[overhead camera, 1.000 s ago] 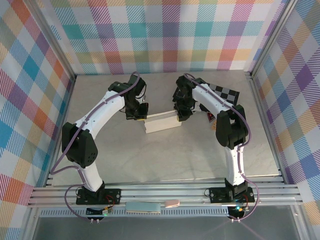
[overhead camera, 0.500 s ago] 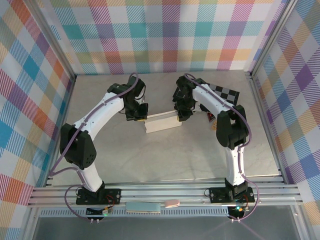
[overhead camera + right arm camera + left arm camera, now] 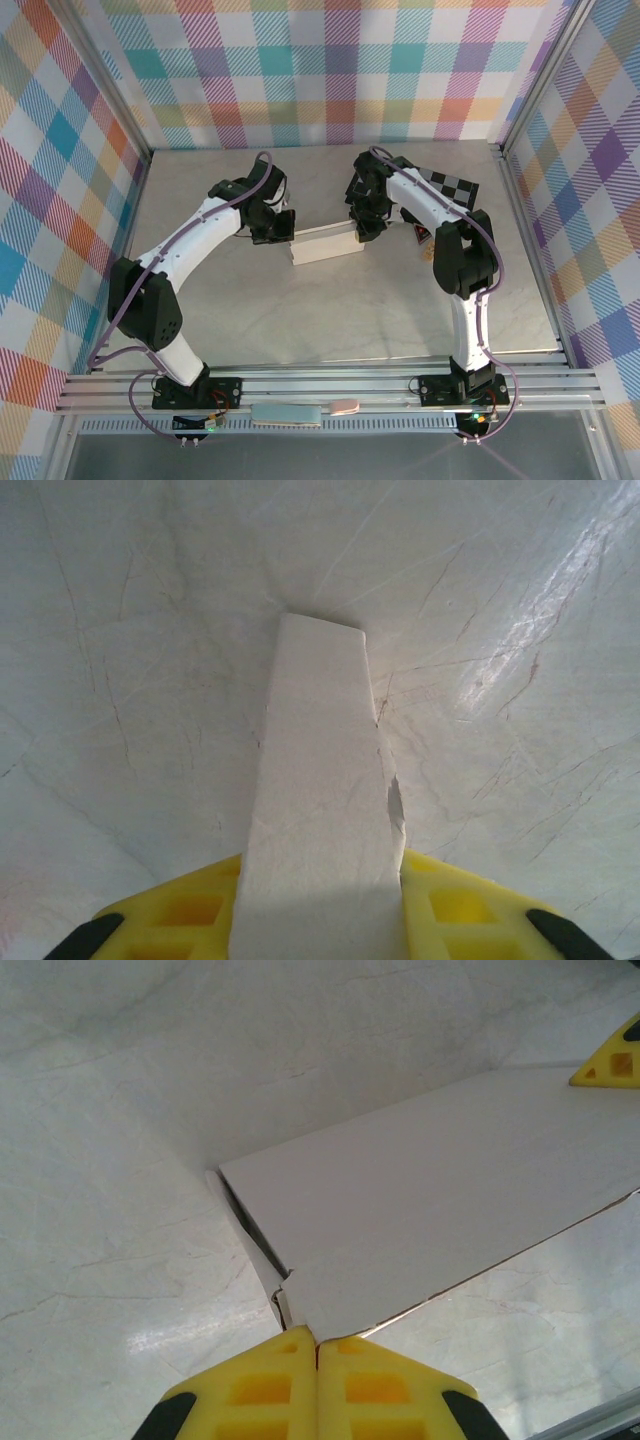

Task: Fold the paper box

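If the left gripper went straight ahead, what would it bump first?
The paper box: the left gripper is shut on its near edge, so it would probably just shove that card across the table.

the paper box [image 3: 430, 1190] is showing matt white card; the bench [image 3: 130, 1110] is gleaming like polished pale marble; the left hand [image 3: 317, 1345] is showing smooth yellow plastic.

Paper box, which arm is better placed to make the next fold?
Probably left: the left claw pinches a corner of the paper box, its broad panel free to swing; the right claw clamps a narrow end strip, anchoring it.
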You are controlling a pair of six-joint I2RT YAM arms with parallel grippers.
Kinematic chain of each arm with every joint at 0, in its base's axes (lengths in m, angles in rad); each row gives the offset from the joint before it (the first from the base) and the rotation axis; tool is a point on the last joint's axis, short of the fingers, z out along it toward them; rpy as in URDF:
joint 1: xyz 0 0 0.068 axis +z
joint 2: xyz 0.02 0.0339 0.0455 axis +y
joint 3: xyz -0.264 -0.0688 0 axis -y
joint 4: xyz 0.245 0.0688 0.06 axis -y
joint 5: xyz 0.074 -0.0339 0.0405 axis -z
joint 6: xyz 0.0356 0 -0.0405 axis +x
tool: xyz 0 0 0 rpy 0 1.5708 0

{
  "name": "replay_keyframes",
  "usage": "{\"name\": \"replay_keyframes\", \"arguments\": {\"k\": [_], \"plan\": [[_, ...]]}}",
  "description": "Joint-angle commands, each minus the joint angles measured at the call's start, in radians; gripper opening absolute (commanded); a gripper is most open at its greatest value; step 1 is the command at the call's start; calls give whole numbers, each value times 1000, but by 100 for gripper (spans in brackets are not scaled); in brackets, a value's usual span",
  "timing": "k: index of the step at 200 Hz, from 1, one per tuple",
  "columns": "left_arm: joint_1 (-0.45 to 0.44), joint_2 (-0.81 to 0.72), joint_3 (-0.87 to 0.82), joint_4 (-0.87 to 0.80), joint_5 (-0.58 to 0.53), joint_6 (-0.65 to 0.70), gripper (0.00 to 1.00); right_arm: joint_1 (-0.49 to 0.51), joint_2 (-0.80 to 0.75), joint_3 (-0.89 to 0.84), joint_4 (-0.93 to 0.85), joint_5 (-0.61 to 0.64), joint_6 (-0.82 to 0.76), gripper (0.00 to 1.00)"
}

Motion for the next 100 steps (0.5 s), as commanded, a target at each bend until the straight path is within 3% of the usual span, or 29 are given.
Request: {"name": "replay_keyframes", "arguments": {"k": [1, 100], "plan": [[-7, 8, -59, 25, 34, 39, 0, 8, 3, -31, 0, -6, 25, 23], [-13, -7, -151, 110, -28, 134, 0, 3, 4, -24, 5, -10, 22, 23]]}}
